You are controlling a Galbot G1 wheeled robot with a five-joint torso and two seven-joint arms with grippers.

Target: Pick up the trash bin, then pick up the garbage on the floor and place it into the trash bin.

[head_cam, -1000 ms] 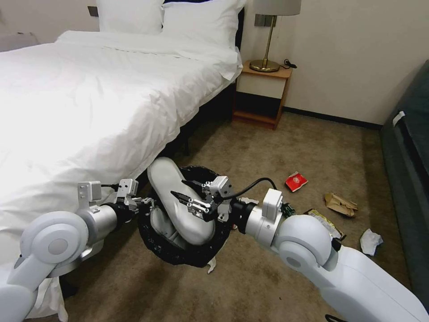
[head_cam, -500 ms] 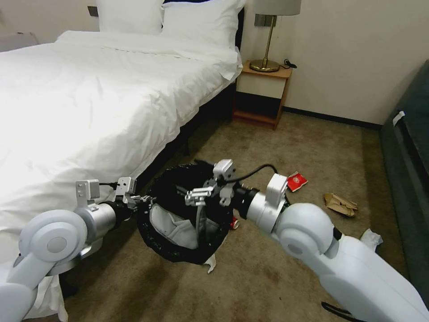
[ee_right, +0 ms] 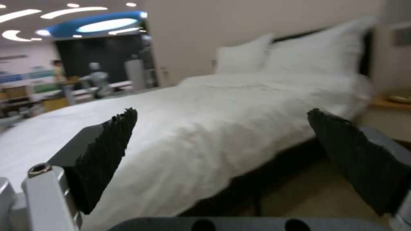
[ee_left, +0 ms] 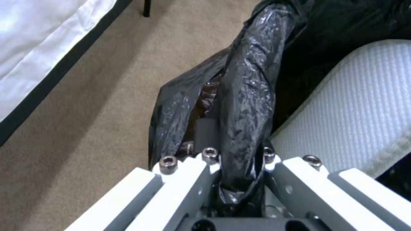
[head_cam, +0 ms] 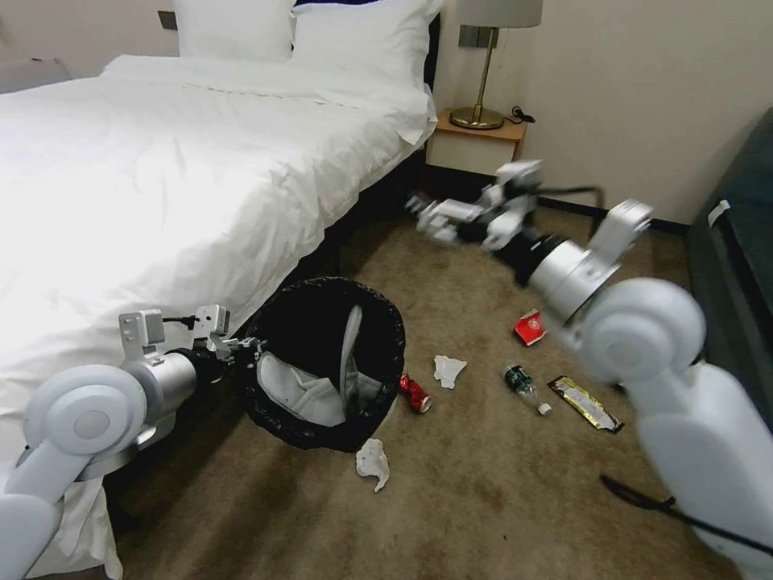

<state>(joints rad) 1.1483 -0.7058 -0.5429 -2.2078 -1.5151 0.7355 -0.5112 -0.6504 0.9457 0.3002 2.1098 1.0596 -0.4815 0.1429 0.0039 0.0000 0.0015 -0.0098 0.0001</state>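
Left claw (ee_left: 240, 179) grips the trash bin (head_cam: 322, 362) rim.
Bin tilts, mouth toward camera; right claw (ee_right: 222, 141) wide, raised.

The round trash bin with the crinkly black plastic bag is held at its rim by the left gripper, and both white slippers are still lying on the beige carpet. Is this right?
Not quite. The left gripper is shut on the bagged rim of the round trash bin, as the left wrist view shows. But the white slippers are inside the bin, not on the beige carpet; the head view shows this.
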